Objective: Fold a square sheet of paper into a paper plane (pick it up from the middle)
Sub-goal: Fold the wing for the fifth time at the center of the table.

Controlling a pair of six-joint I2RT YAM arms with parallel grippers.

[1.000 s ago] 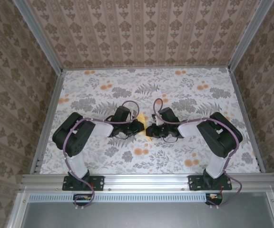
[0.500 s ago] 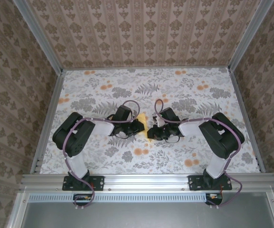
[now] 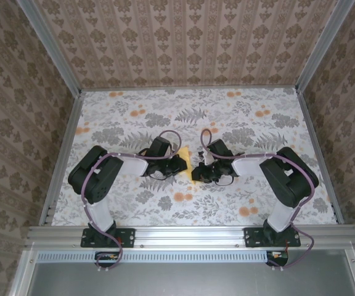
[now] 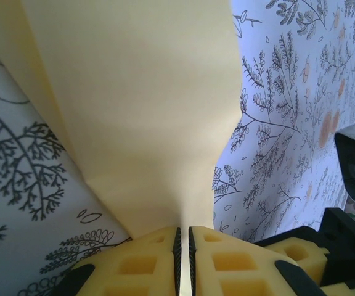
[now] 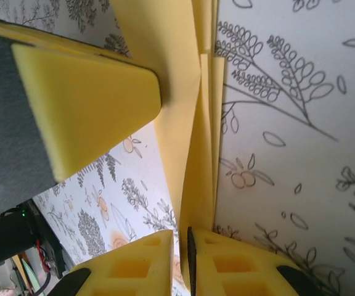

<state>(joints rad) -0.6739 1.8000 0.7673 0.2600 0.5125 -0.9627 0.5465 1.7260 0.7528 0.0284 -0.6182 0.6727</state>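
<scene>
Black arms, purple cables, yellow-padded hands

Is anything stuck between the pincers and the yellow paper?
No, nothing visible. The left pincer and the right pincer are both shut right on the yellow paper.

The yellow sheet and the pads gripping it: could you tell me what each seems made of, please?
The yellow sheet looks like thin matte paper: it holds sharp creases. The pads look like matte foam or rubber, moulded with square pockets.
</scene>
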